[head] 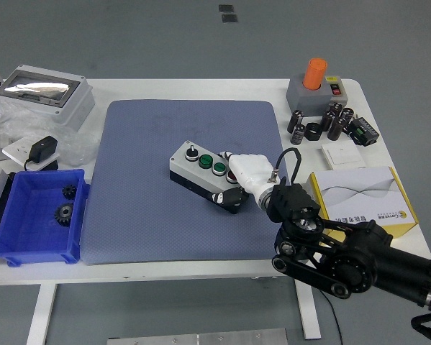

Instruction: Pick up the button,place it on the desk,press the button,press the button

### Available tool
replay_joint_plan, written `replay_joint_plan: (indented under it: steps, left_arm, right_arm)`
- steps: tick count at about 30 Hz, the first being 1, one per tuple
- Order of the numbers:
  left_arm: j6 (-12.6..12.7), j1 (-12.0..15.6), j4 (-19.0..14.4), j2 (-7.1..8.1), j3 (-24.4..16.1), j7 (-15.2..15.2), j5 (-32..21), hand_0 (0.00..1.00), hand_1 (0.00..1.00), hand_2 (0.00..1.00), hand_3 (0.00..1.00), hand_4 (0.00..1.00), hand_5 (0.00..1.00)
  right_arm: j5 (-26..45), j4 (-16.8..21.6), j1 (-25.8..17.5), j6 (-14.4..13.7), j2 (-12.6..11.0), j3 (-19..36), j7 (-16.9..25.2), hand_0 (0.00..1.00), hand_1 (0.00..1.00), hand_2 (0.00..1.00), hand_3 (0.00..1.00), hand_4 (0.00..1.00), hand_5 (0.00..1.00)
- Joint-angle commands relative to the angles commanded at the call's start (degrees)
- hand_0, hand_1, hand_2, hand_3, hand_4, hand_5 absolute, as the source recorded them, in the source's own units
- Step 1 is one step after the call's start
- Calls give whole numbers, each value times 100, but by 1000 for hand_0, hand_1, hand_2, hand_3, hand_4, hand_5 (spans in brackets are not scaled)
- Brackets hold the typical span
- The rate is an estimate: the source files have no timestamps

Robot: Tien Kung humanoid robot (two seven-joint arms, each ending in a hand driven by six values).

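Note:
The button box (198,169) is a grey box with a black knob, two green buttons and a red button on top. It lies on the blue mat (150,144) near its middle. My right hand (233,180), white with black fingertips, comes in from the lower right and is shut on the box's right end, thumb on the near side and fingers over the top by the red button. The left arm is out of view.
A blue bin (28,237) with black gears sits at the left. A clear-lidded box (39,90) and a black adapter (42,152) are at the far left. An orange-capped unit (314,90), black capacitors (334,122) and a white booklet box (363,198) are at the right.

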Motion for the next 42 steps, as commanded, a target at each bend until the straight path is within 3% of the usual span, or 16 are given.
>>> replay_joint_plan:
  steps: [4,5,10,11,15,17,28,31,38,42]
  left_arm:
    - [1,-4,19,0,-19,-48,26,799,774,743,865,962,791]
    - [4,-4,23,-1,-24,-62,35,799,775,742,864,961,789]
    - [21,-5,37,0,-48,-120,69,799,775,742,864,961,789]
    - [24,-6,40,0,-54,-133,78,800,775,743,863,962,784]
    - [38,-9,48,1,-72,-174,100,800,775,743,863,962,784]
    - [47,-9,50,-1,-74,-188,101,800,775,742,863,965,775]
    - [82,10,28,-7,-44,-160,43,800,775,742,861,965,771]
    - [87,14,22,-10,-36,-146,33,800,775,742,862,965,767]
    - [91,23,-31,8,2,-29,-11,800,776,742,863,965,768]
    - [94,18,-56,3,26,28,-41,800,776,742,863,965,767]
  right_arm:
    - [-26,-19,-4,-60,-2,-18,49,98,284,351,517,479,129]
    - [-32,-22,-7,-75,-2,-18,63,79,261,307,435,399,110]
    - [-44,-33,-21,-127,-2,-18,125,79,261,307,435,399,110]
    - [-44,-36,-23,-133,-2,-20,139,73,251,286,429,333,67]
    - [-31,-61,-41,-229,1,-26,244,73,251,286,429,333,67]
    - [-12,-62,-64,-346,-1,-21,342,57,221,273,407,298,17]
    - [-72,35,-163,-887,-108,266,1274,51,203,272,391,319,2]
    - [-246,125,-114,-788,-194,298,1581,53,210,284,388,337,2]
    - [-561,493,93,-154,-379,70,2398,58,217,286,377,333,2]
    - [-422,450,180,-95,-366,-99,2580,70,220,288,383,341,2]
